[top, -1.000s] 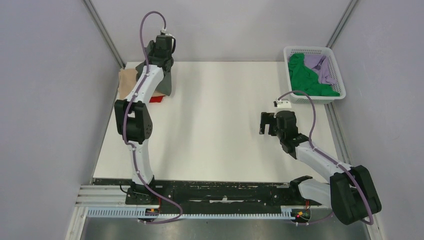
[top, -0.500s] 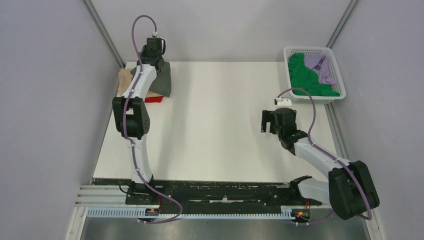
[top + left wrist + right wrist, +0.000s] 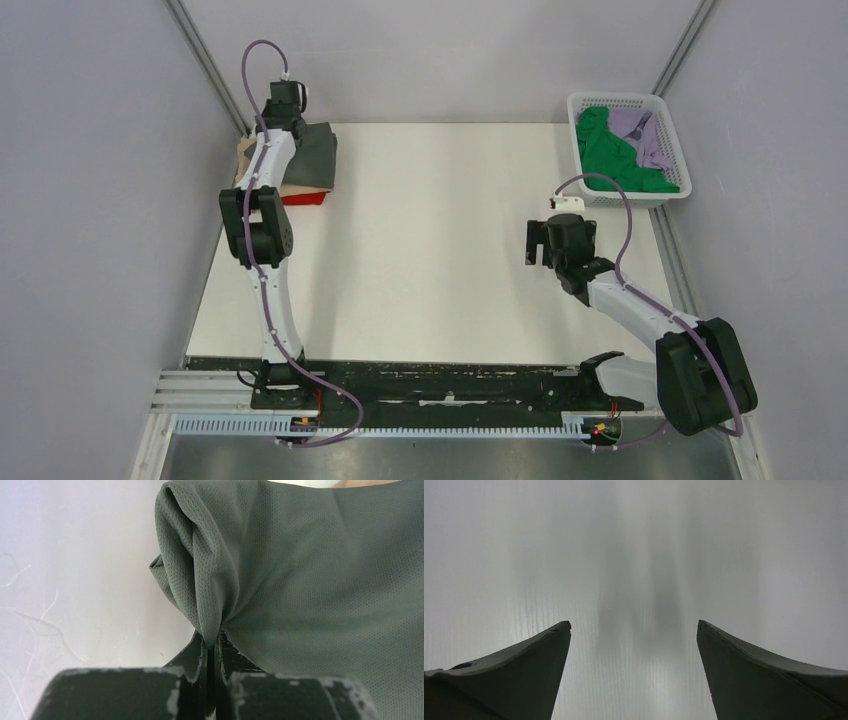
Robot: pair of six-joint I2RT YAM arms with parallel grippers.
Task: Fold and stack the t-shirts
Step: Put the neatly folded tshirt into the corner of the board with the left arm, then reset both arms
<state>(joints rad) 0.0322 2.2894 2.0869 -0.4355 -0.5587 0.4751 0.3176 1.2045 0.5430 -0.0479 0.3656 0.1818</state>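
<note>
My left gripper (image 3: 287, 128) is at the table's far left corner, shut on a fold of the dark grey t-shirt (image 3: 314, 157). In the left wrist view the jaws (image 3: 216, 636) pinch a bunched ridge of the grey cloth (image 3: 310, 580). The grey shirt lies over a tan t-shirt (image 3: 246, 157) and a red t-shirt (image 3: 304, 198), which peek out at its edges. My right gripper (image 3: 541, 243) is open and empty above bare table at the right; in the right wrist view the space between its fingertips (image 3: 634, 625) holds nothing. A green t-shirt (image 3: 612, 158) and a lilac t-shirt (image 3: 647, 140) lie crumpled in the basket.
The white lattice basket (image 3: 628, 100) stands at the table's far right corner. Grey walls close in on the left, back and right. The black rail with the arm bases (image 3: 440, 385) runs along the near edge.
My left gripper has moved down and to the left, drawing the grey shirt further over the tan and red ones. My right gripper has shifted slightly right and back, still open.
</note>
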